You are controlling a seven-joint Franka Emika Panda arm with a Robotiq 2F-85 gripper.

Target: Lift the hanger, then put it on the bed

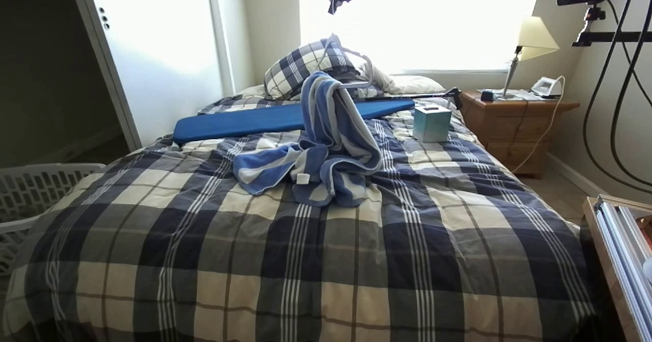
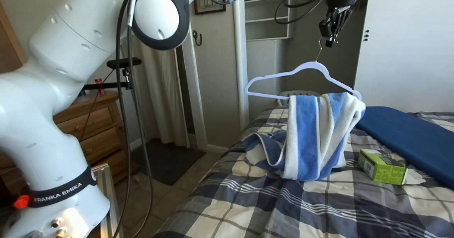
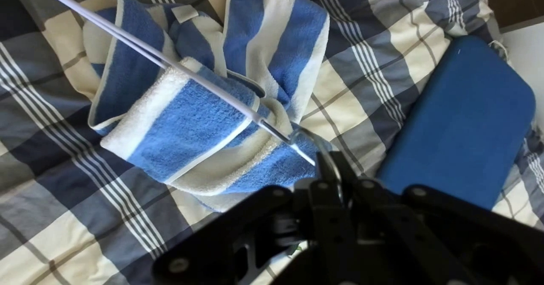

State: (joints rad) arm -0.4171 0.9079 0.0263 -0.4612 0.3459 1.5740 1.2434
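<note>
Apparently between lift and put-down: jaws clenched on the hanger [image 2: 314, 65] at its very top, the towel [image 2: 306, 135] draped over it with lower folds lying on the bed [image 2: 248, 213], the hanger itself hanging above. Next move probably calls for lowering it and tipping it flat onto the bed before letting go. Labels: white tag [image 1: 303, 179] unreadable, print on green box [image 2: 381, 167] too partial, black band [image 2: 60, 193] low on the arm [image 2: 46, 135] reads "FRANKA EMIKA".
</note>
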